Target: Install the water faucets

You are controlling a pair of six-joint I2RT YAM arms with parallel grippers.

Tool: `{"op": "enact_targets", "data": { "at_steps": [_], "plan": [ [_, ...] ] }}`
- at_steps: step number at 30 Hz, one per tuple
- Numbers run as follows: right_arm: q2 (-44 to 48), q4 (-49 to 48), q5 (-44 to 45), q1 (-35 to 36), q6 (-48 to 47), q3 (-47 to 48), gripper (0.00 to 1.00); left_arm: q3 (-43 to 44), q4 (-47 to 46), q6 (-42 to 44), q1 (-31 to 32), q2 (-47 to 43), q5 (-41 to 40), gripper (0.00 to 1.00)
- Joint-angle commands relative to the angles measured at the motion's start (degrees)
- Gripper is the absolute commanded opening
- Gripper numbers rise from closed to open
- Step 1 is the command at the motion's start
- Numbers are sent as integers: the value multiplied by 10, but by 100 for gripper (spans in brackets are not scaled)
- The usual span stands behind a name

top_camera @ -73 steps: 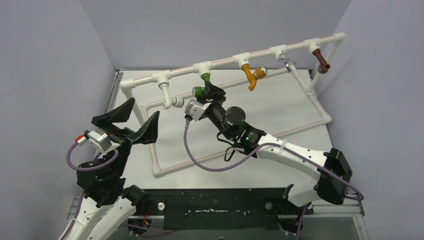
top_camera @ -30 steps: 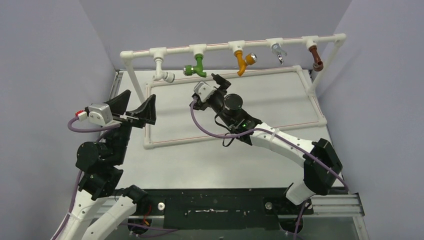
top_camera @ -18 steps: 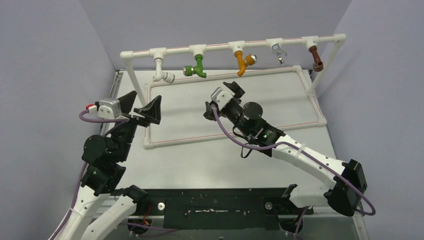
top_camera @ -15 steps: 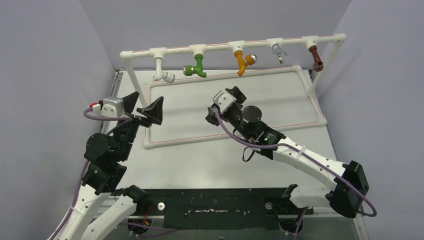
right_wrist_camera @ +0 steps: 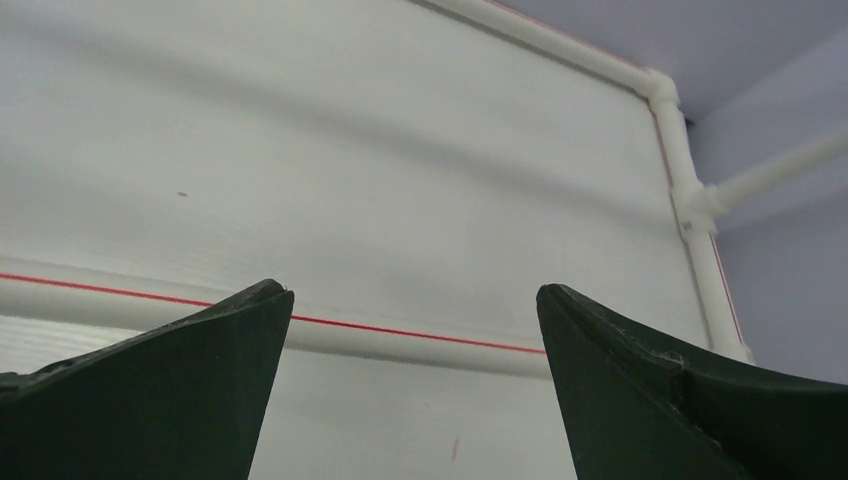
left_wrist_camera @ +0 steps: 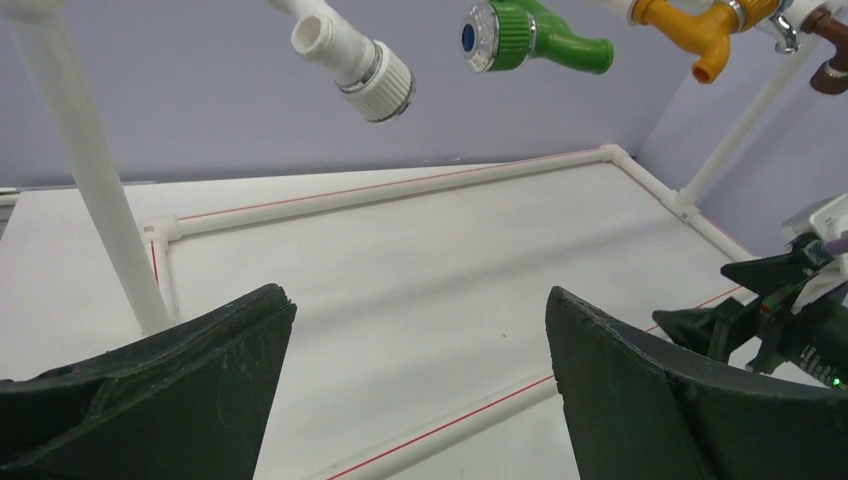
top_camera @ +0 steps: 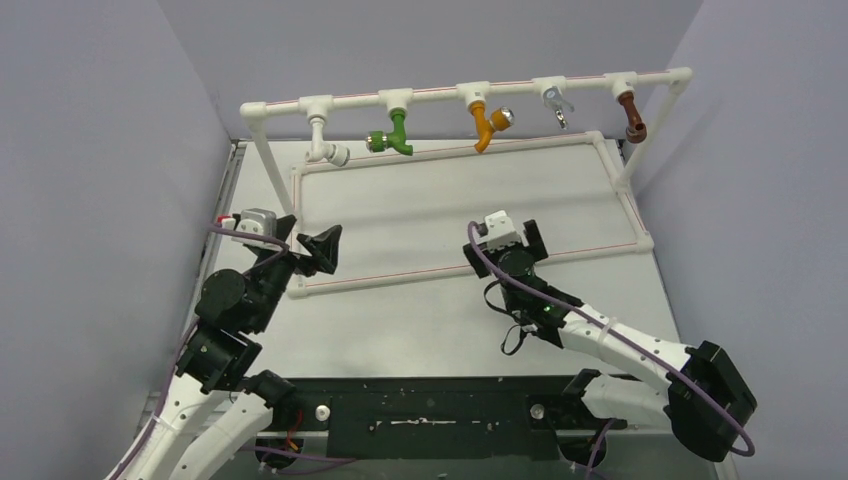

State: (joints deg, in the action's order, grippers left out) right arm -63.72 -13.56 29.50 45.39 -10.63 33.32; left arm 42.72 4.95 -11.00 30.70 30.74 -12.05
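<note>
Several water faucets hang from the top rail of the white pipe frame (top_camera: 440, 93): white (top_camera: 325, 152), green (top_camera: 393, 138), orange (top_camera: 487, 124), silver (top_camera: 556, 108) and brown (top_camera: 634, 120). My left gripper (top_camera: 308, 240) stands open and empty by the frame's front left corner, well below the white faucet (left_wrist_camera: 365, 65) and the green faucet (left_wrist_camera: 530, 38). Over the frame's front rail (right_wrist_camera: 400, 335) my right gripper (top_camera: 503, 248) is open too, with nothing between its fingers. Neither gripper touches a faucet.
The frame's base is a rectangle of red-striped pipes (top_camera: 470, 268) lying on the white table. Two uprights (top_camera: 268, 180) carry the top rail. Grey walls close in the left, back and right. A black mounting bar (top_camera: 430, 405) runs along the near edge.
The pipe frame went from askew on the table to nearly straight. My right gripper left the green faucet and drew back to the front rail. My left gripper drew back and lowered, jaws slightly wider.
</note>
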Motion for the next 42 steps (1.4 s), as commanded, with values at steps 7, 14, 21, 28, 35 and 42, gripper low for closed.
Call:
{"op": "enact_targets", "data": {
  "at_steps": [7,14,21,28,35,42],
  "plan": [
    [32,-192,69,-256,154,-160,100,-26,-11,-17,2,-30,41,96],
    [-97,-476,43,-343,135,-251,100,1,-16,-20,4,-30,67,96],
    [-225,-584,-87,-432,169,-228,100,59,-24,-8,7,-7,84,96],
    [-290,-589,-203,-421,96,-200,100,103,-41,-6,9,7,104,96],
    [-285,-566,-204,-425,105,-190,100,154,-77,-14,9,35,127,96],
    [-286,-562,-209,-427,106,-187,100,215,-122,-25,9,66,161,96]
  ]
}}
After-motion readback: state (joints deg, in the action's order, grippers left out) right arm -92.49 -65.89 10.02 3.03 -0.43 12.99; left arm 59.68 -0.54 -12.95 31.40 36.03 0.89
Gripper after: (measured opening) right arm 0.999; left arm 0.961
